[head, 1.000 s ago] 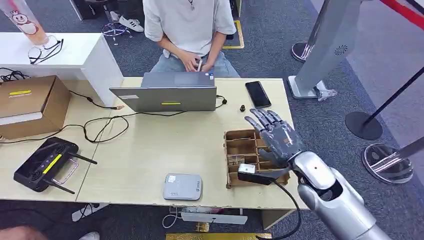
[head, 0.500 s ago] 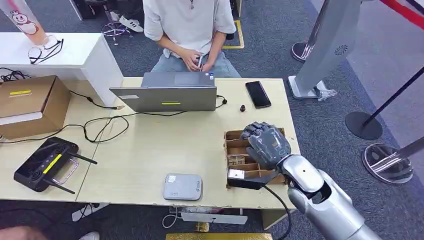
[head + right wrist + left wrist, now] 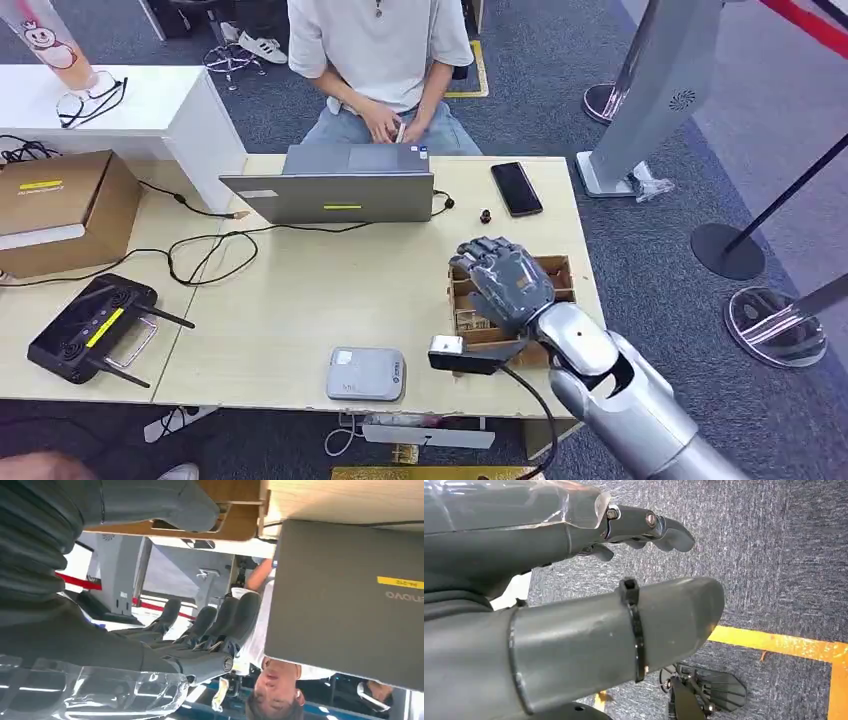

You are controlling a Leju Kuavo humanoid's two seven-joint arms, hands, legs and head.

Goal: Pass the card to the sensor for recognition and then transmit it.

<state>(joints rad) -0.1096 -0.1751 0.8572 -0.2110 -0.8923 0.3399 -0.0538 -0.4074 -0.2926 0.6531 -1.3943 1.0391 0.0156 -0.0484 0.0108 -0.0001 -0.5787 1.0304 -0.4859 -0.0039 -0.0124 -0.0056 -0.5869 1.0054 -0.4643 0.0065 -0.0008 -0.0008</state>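
Spanning the head view, the tabletop [image 3: 300, 290] carries every item of the task. The laptop [image 3: 340, 195] stands at its far edge with a person seated behind it. In the right wrist view its lid reads "lenovo" under a yellow sticker whose print is too small to read.

The wooden compartment tray [image 3: 562, 268] sits near the right edge. The right robot hand [image 3: 505, 280] hangs over it with the fingers bent downward, apart from the thumb, and holding nothing. The left robot hand [image 3: 574, 570] hangs over carpet, loosely spread and empty.

The grey sensor pad [image 3: 367, 373] lies near the front edge, just left of the tray. Its small marking is illegible.

The card [image 3: 472, 320] appears to stand in a left compartment; identification is uncertain. It is probably light, thin, stiff and smooth. Pinch the exposed upper edge between thumb and finger, because the flat faces are likely to slip.
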